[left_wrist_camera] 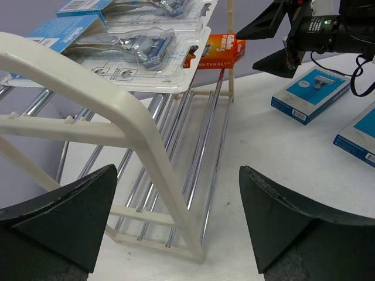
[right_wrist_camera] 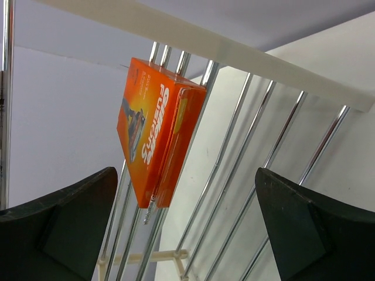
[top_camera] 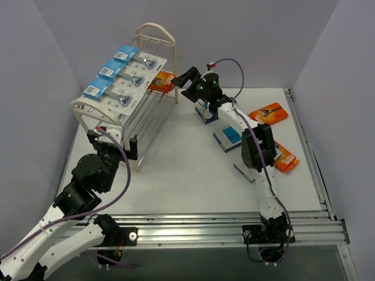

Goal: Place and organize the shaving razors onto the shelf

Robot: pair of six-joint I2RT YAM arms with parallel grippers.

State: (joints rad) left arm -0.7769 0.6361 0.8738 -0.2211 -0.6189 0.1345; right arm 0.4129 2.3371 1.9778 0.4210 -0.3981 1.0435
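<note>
Left hand [left_wrist_camera: 176, 228] spread wide, holding nothing, at the near end of the shelf [left_wrist_camera: 94, 85]. In the wrist view the near arched frame sits between its fingers [left_wrist_camera: 61, 216], apart from both.

Table [top_camera: 187, 170] is white. Near right on it: near orange box [top_camera: 288, 159], flat, partly under the right arm [top_camera: 258, 149]. Farther right: far orange box [top_camera: 269, 112], flat, well apart from the shelf. Mid table: near blue-and-white box [top_camera: 227, 137], part hidden by the same arm. Just beyond it: far blue-and-white box [top_camera: 206, 115], below the right wrist.

Shelf stands left on the table, long axis running near-left to far-right. On the top rods, in a row: near blister pack [top_camera: 110, 93], middle blister pack [top_camera: 129, 74], far blister pack [top_camera: 143, 57], all flat with blue headers to the left.

Shelf orange box [right_wrist_camera: 155, 132] is at the far right end of the shelf, flat on the rods, partly behind the blister cards in the left wrist view. Cannot tell which tier.

Right hand [top_camera: 183, 82] spread wide, empty, just right of that box and pointed at it, not touching.
</note>
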